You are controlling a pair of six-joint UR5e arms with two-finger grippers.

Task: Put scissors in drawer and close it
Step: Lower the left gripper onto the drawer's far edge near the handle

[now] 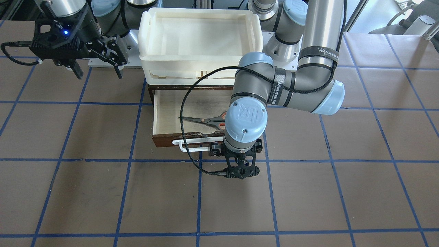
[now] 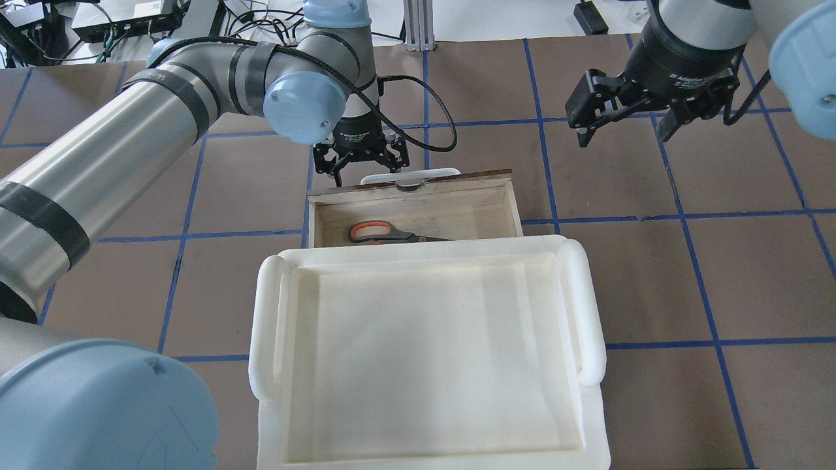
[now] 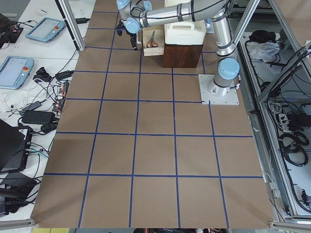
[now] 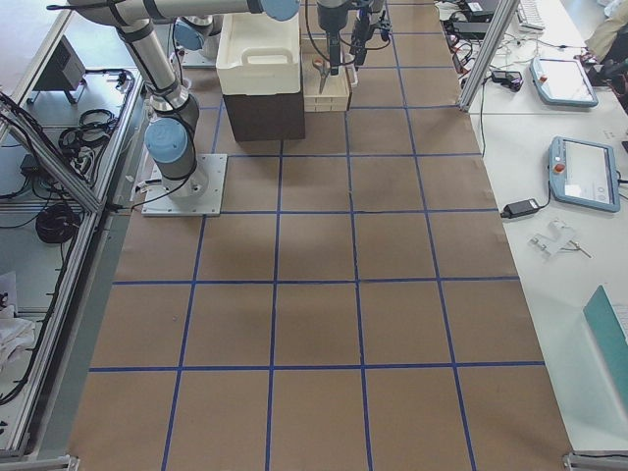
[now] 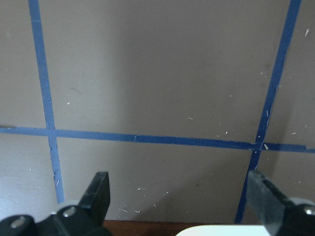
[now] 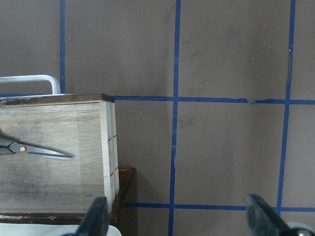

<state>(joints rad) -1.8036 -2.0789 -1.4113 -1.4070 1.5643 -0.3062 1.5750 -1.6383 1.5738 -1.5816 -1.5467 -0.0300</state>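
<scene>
Scissors: the scissors (image 2: 385,233) lay flat on the pale floor of the drawer (image 2: 418,192). In the overhead view the orange-red loops were to the left and the blades pointed right, at the near side just by the rim of the white tray (image 2: 268,326).
Drawer: it stood pulled out from under the tray, with its dark front and white bar handle (image 2: 410,173) on the far side.
Left gripper: the left gripper (image 2: 362,171) pointed down just beyond the drawer front, toward the left end of the handle. Its fingers (image 5: 98,196) were spread wide with nothing between them (the wrist view showed only taped table and a sliver of handle at the bottom edge). Whether it touched the handle could not be told.
Right gripper: the right gripper (image 2: 620,134) hung well apart to the far right above the table (image 2: 653,274), its fingers also wide apart and empty.
Right wrist view: the blade tips and the drawer's right corner showed at the left.
</scene>
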